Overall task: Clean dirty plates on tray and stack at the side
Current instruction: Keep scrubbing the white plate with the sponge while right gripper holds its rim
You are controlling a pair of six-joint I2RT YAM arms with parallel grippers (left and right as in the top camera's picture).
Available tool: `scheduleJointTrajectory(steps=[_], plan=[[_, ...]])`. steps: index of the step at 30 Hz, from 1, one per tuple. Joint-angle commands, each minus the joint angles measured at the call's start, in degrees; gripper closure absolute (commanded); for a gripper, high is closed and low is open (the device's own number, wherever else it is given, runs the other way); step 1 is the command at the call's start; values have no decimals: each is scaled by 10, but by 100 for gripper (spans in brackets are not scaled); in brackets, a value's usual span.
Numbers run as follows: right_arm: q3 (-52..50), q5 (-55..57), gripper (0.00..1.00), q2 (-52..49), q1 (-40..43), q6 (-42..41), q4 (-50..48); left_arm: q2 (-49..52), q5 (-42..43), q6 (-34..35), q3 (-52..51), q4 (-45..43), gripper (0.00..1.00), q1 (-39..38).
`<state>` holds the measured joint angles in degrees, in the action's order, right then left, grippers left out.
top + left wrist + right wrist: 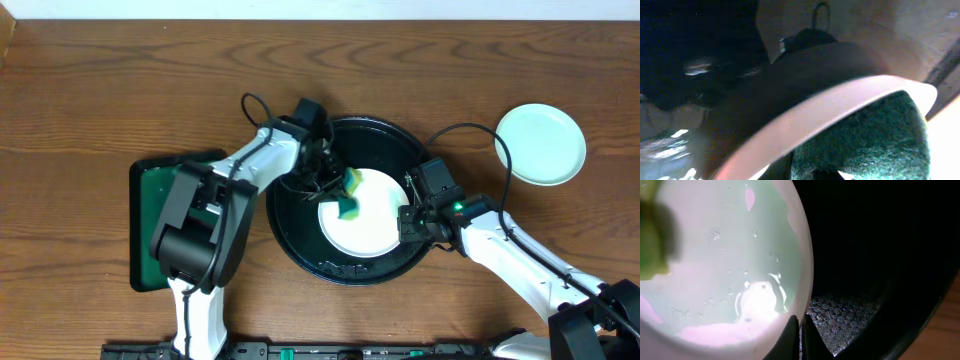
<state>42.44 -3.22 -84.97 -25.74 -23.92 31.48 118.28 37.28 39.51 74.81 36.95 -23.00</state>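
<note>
1. At the left of the table (80, 90), find the dark green tray (145, 225). The left arm's upper links cover most of it in the overhead view.

2. Follow that arm to the right, to the left gripper (338, 185). It sits over the upper left part of the black tray (300, 245). Its fingers are closed on a green sponge (351, 196). The sponge rests on the upper left edge of the pale plate (375, 225). In the left wrist view, you see the sponge (865, 142) pressed just under the plate's rim (840, 112). The fingertips just show at the bottom edge there.

3. Note the pale plate's position. It lies inside the black tray, right of centre, and a pale green tint shows on its right part in the right wrist view.

4. Check the right gripper (408, 218) at the plate's right rim. In the right wrist view, the fingertips (790, 337) are drawn almost together, pinching the rim of the wet plate (725, 255). The tray's dark floor (880, 255) lies beside it.

5. At the upper right, find a mint-green plate (540, 143). It lies flat on the table, well apart from the black tray.
</note>
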Motion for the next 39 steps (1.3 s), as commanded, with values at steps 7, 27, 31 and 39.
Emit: scheduleJointTrajectory(steps=[7, 27, 31, 39], plan=[[-10, 28, 99, -4, 2, -3, 16, 30, -198, -74, -26, 120, 93, 36], [-10, 21, 99, -4, 2, -9, 12, 30, 31, -206, -27, 60, 93, -96], [-10, 16, 99, -4, 2, -9, 9, 30, 56, -181, -27, 28, 93, -94], [-10, 16, 36, -4, 2, -23, 7, 30, 56, -165, -27, 17, 93, -80]])
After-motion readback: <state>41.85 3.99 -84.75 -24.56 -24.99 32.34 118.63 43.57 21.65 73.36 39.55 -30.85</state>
